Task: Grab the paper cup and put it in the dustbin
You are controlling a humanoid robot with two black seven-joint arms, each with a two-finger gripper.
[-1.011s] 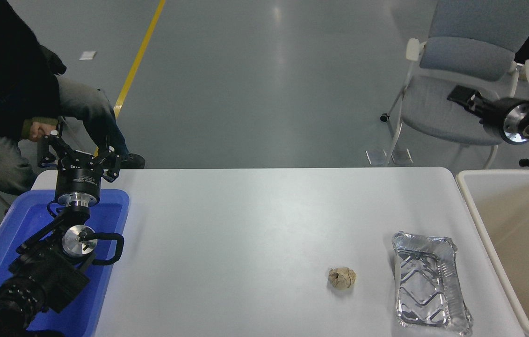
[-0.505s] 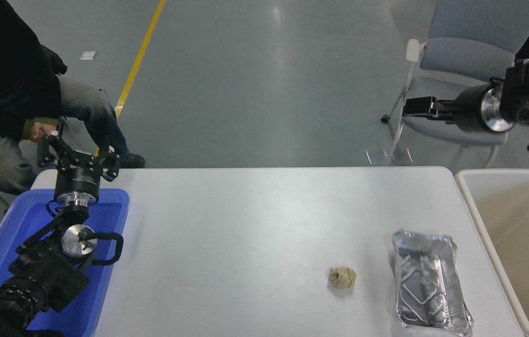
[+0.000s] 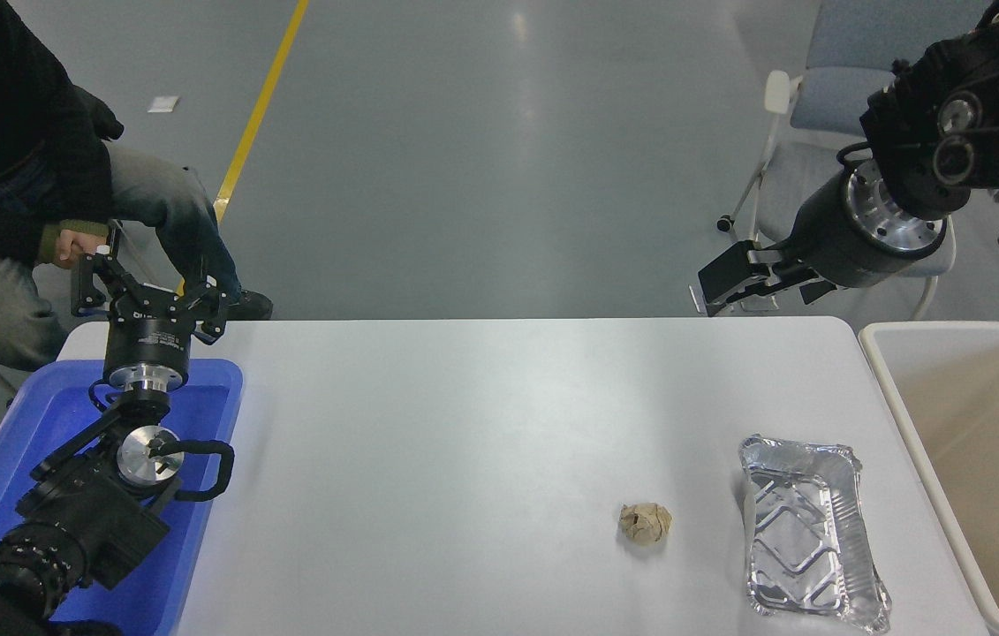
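Raised above the table's far right corner, the right gripper [image 3: 729, 287] points down and to the left with nothing visible between its fingers; whether they meet I cannot tell from this angle. Below and to its right stands the dustbin [image 3: 892, 375], a cream plastic bin against the table's right edge, and the part of its inside that shows holds no cup. Nearer the camera on the white table [image 3: 464, 424] lie a foil tray [image 3: 808, 534] and, just to its left, a crumpled brown paper ball [image 3: 646, 523]. The paper cup itself is nowhere in view: not on the table, not in the gripper, not in the visible part of the bin, so where it lies cannot be told. As a judgement, such a cup would be very light and thin-walled, easy to crush or tip, so a gentle squeeze across the body below the rolled rim should suit it best. Parked at the lower left over a blue plastic tub [image 3: 31, 442], the left gripper [image 3: 150, 287] has its fingers spread and empty. A person [image 3: 13, 159] sits beyond the table's far left corner.
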